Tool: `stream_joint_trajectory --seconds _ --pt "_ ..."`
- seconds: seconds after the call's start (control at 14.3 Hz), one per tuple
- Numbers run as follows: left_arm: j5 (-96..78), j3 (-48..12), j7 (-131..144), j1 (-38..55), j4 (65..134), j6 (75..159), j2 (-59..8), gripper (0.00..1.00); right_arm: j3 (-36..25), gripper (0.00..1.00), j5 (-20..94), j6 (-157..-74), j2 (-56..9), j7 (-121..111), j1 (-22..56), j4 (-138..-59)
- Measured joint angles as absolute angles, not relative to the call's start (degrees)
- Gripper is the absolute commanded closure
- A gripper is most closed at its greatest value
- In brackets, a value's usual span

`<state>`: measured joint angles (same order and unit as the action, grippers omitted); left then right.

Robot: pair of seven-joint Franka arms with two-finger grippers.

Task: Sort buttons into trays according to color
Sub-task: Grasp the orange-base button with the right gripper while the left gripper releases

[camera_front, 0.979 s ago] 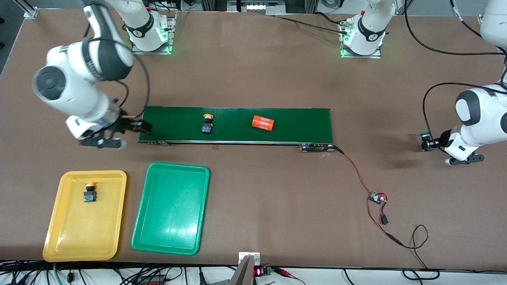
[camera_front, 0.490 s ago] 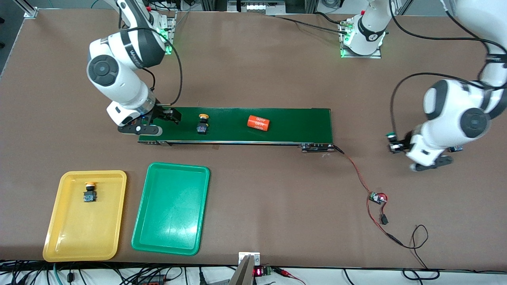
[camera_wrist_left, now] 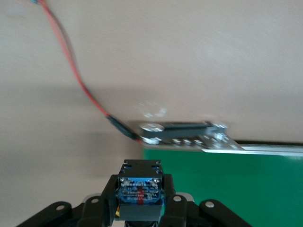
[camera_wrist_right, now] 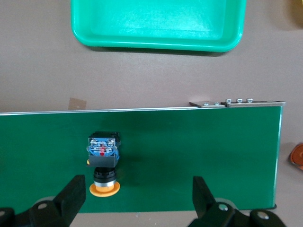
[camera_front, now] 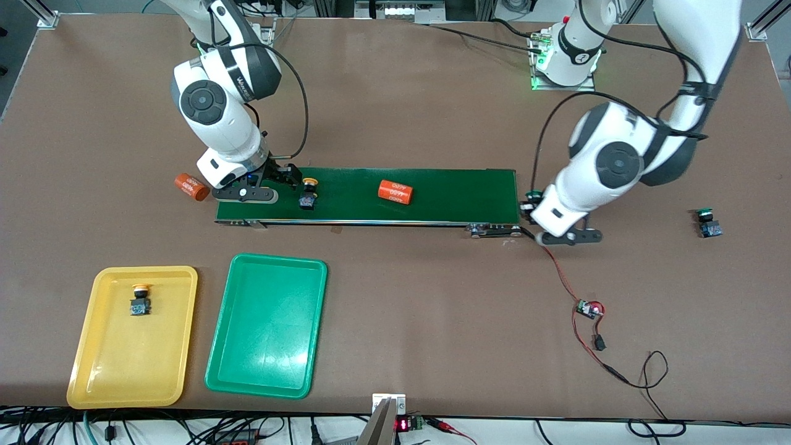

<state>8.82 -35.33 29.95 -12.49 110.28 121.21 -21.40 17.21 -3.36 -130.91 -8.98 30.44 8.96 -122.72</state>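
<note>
A yellow-capped button (camera_front: 307, 193) (camera_wrist_right: 103, 163) lies on the dark-green belt (camera_front: 457, 191) near the right arm's end. My right gripper (camera_front: 285, 177) (camera_wrist_right: 138, 201) hovers open just beside it, its cap close to one finger. My left gripper (camera_front: 530, 205) (camera_wrist_left: 140, 203) is shut on a green-capped button (camera_front: 529, 196) (camera_wrist_left: 140, 188) over the belt's other end. A second green-capped button (camera_front: 706, 223) stands on the table toward the left arm's end. Another yellow-capped button (camera_front: 141, 300) lies in the yellow tray (camera_front: 99, 352). Beside it lies the green tray (camera_front: 266, 340) (camera_wrist_right: 156, 45), with nothing in it.
One orange cylinder (camera_front: 395, 191) lies on the belt's middle. Another orange cylinder (camera_front: 190, 186) (camera_wrist_right: 297, 157) lies on the table just off the belt's end by the right arm. A red wire (camera_front: 559, 275) (camera_wrist_left: 75, 78) runs from the belt's motor end to a small circuit board (camera_front: 589, 308).
The right arm swung in over the belt's end, next to the yellow-capped button. The left arm carried the green-capped button inward to the belt's other end. Belt contents drifted toward the right arm.
</note>
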Motion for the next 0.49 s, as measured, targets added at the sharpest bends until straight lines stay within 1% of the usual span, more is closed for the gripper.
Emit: stream_joint_trajectory --seconds 0.28,0.49 --pt "8.82 -36.41 32.50 -7.75 110.83 124.05 -24.64 0.87 17.21 0.00 -4.89 -138.16 -10.93 30.47 9.63 -127.03" --pt "8.82 -36.45 32.61 -6.28 111.30 126.79 -27.47 0.87 17.21 0.00 -5.68 -139.83 -12.33 30.47 9.74 -127.53"
